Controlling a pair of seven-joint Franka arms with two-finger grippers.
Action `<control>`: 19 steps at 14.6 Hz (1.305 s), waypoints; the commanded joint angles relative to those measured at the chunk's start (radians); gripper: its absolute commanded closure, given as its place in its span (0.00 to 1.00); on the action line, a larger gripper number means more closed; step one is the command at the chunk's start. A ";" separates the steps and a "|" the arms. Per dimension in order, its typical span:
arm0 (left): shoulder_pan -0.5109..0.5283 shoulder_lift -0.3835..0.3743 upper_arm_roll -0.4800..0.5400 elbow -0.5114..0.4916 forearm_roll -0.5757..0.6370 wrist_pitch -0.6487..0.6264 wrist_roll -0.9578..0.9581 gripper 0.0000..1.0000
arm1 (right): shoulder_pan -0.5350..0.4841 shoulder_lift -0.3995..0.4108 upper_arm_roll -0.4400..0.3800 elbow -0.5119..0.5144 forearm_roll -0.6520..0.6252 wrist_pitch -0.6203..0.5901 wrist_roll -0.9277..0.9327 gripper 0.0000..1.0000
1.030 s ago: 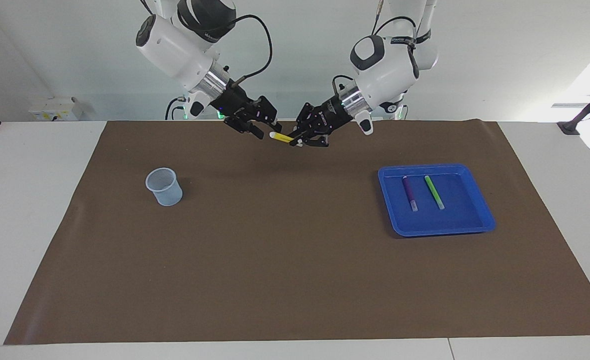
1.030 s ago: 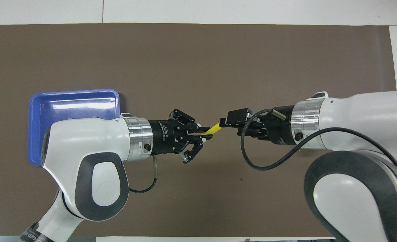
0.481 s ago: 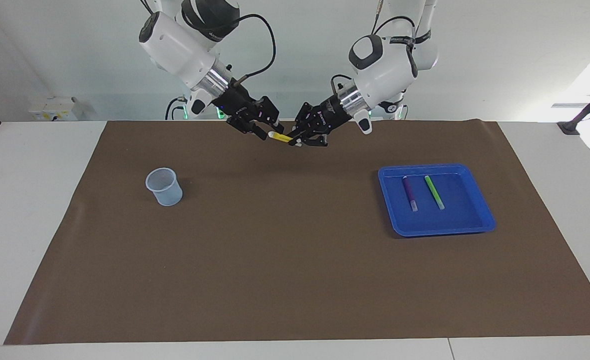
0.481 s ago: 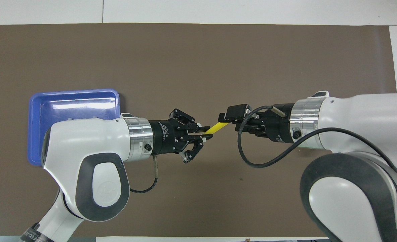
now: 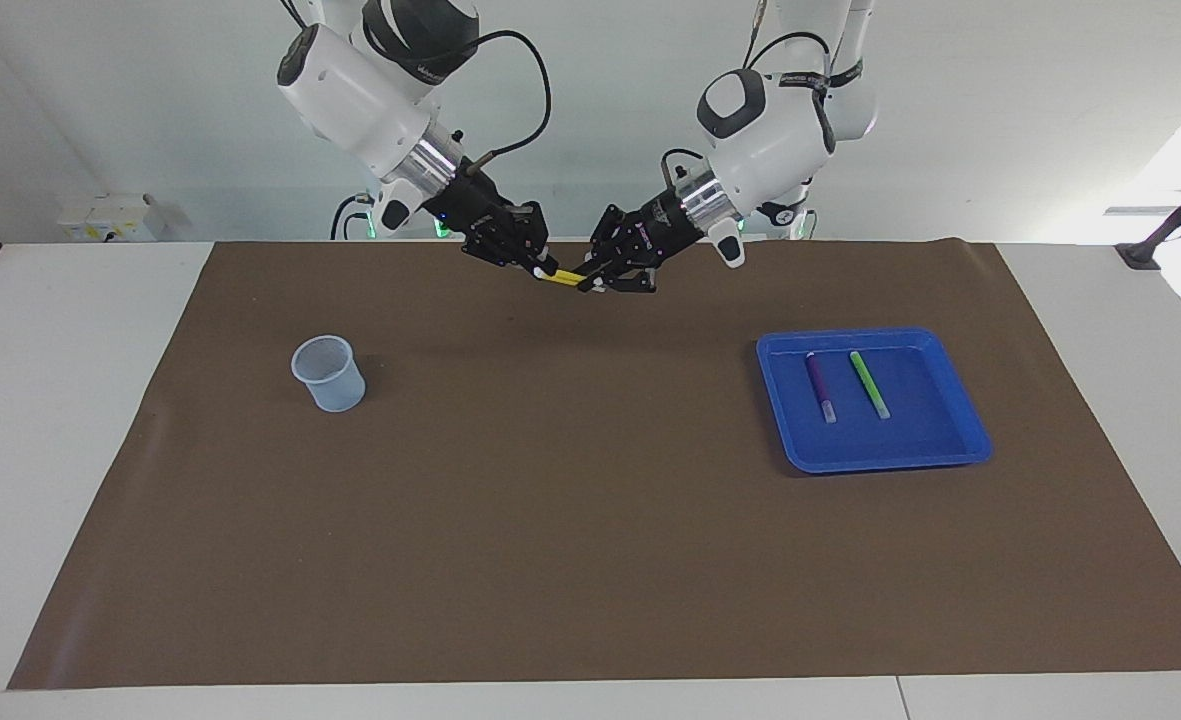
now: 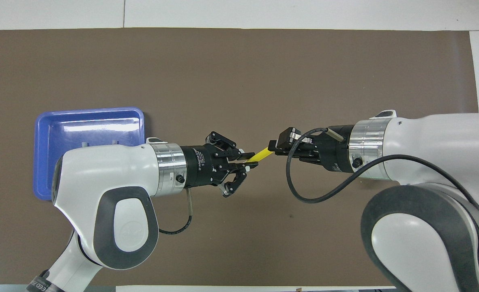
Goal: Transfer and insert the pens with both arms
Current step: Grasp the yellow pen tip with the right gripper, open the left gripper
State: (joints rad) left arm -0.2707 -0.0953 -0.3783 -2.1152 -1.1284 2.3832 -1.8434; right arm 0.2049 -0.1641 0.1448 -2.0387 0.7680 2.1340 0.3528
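A yellow pen hangs in the air over the middle of the brown mat, spanning the two grippers. My left gripper is shut on one end of it. My right gripper is shut on its other end. A purple pen and a green pen lie side by side in the blue tray toward the left arm's end. In the overhead view the left arm hides them.
A pale translucent cup stands upright on the brown mat toward the right arm's end; the right arm hides it in the overhead view. A black cable loops under the right wrist.
My right gripper has moved onto the yellow pen's free end and closed on it. The left gripper has kept its hold.
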 commanded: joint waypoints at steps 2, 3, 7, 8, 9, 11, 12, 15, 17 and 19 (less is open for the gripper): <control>-0.019 -0.029 0.009 -0.029 -0.027 0.031 -0.019 1.00 | 0.002 -0.015 0.002 -0.015 0.027 0.007 0.002 1.00; -0.019 -0.029 0.009 -0.029 -0.027 0.031 -0.019 1.00 | 0.002 -0.015 0.002 -0.015 0.025 0.007 -0.003 1.00; -0.039 -0.032 0.009 -0.028 -0.025 0.063 -0.025 0.04 | -0.002 -0.015 0.001 -0.014 -0.004 0.001 -0.012 1.00; -0.042 -0.032 0.007 -0.028 -0.025 0.065 -0.030 0.00 | -0.007 -0.015 0.001 -0.012 -0.025 0.000 -0.021 1.00; -0.042 -0.034 0.007 -0.028 -0.025 0.065 -0.031 0.00 | -0.010 -0.014 0.001 -0.008 -0.050 -0.008 -0.035 1.00; -0.041 -0.032 0.009 -0.028 -0.025 0.065 -0.036 0.00 | -0.028 -0.009 -0.004 0.009 -0.128 -0.060 -0.105 1.00; -0.038 -0.032 0.009 -0.028 -0.025 0.065 -0.036 0.00 | -0.051 -0.008 -0.004 0.020 -0.181 -0.087 -0.162 1.00; -0.027 -0.032 0.012 -0.029 -0.024 0.057 -0.024 0.00 | -0.120 -0.003 -0.004 0.043 -0.324 -0.152 -0.335 1.00; -0.002 -0.034 0.012 -0.037 -0.013 0.044 -0.005 0.00 | -0.186 0.017 -0.004 0.087 -0.406 -0.216 -0.479 1.00; 0.025 -0.038 0.013 -0.042 -0.010 0.024 0.042 0.00 | -0.238 0.031 -0.002 0.103 -0.520 -0.212 -0.624 1.00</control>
State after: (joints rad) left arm -0.2767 -0.0966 -0.3707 -2.1197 -1.1304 2.4312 -1.8466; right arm 0.0153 -0.1602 0.1327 -1.9756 0.3375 1.9435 -0.1470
